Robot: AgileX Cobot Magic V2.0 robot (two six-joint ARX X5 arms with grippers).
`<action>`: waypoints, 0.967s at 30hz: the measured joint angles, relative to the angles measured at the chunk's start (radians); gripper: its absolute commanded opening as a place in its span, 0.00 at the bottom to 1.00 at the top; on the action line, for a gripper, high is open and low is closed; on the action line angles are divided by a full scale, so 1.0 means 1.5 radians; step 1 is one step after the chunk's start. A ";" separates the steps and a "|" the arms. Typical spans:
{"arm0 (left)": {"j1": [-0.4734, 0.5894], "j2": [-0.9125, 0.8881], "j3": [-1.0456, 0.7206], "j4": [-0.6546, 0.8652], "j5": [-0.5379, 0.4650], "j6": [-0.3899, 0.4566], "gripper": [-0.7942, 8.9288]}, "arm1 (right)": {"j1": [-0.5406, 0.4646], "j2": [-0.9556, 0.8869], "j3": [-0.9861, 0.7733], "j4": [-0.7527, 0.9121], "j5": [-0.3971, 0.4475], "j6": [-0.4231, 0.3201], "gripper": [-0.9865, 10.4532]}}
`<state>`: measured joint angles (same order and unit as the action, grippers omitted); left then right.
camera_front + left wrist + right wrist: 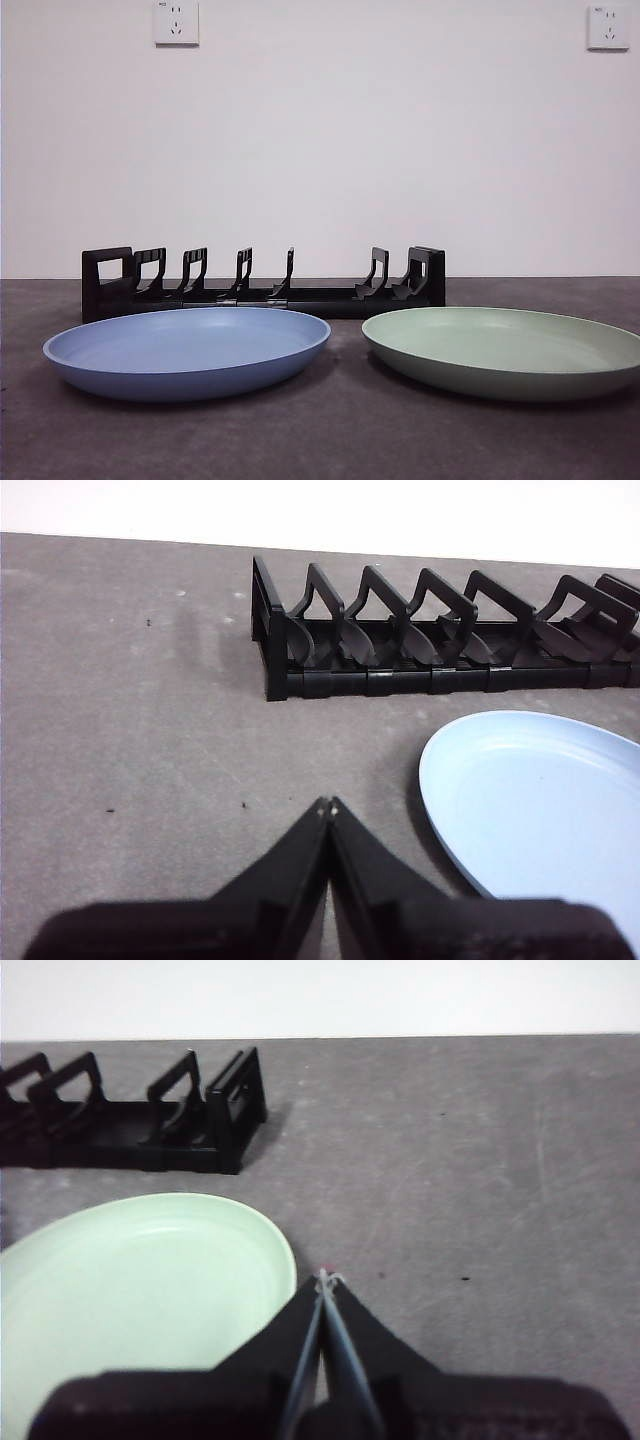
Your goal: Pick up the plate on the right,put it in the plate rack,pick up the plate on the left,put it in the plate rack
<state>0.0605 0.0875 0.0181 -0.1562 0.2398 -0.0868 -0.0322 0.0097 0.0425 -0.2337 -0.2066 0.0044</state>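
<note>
Grey, matte table (330, 440) fills the lower part of the front view, with a plain white wall (380, 150) behind it carrying two white power sockets (176, 22) near the top corners. Two shallow plates lie flat on the table, side by side and apart. The blue plate (187, 350) sits on the left; the pale green plate (503, 350) sits on the right. Just behind them, between the plates and the wall, stands the black plastic plate rack (263, 285), long and low, with a row of upright dividers and blocky ends. Nothing is in its slots.

In the left wrist view, the left gripper (328, 805) hangs above bare table with its two black jaws pressed together, tips touching, holding nothing. The blue plate (545, 810) lies just beside it, and the rack (440, 645) lies beyond.

In the right wrist view, the right gripper (324, 1278) is likewise clenched, jaws closed on nothing. Its tips sit just past the rim of the green plate (140, 1290), over the table. One end of the rack (150, 1125) shows farther off.
</note>
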 measured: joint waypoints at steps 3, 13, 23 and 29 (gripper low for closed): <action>0.000 0.000 0.000 0.000 0.004 -0.022 0.08 | 0.000 0.000 0.000 0.022 -0.002 0.047 0.08; 0.000 0.017 0.098 -0.064 0.056 -0.061 0.08 | 0.000 0.007 0.057 0.107 -0.042 0.209 0.08; 0.000 0.120 0.284 -0.136 0.118 -0.062 0.07 | 0.000 0.141 0.267 0.016 -0.108 0.228 0.08; 0.000 0.211 0.408 -0.217 0.201 -0.044 0.08 | 0.000 0.270 0.455 -0.162 -0.112 0.145 0.08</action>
<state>0.0605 0.4038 0.6300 -0.4816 0.5411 -0.1532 -0.0322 0.4141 0.7258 -0.4770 -0.3752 0.2222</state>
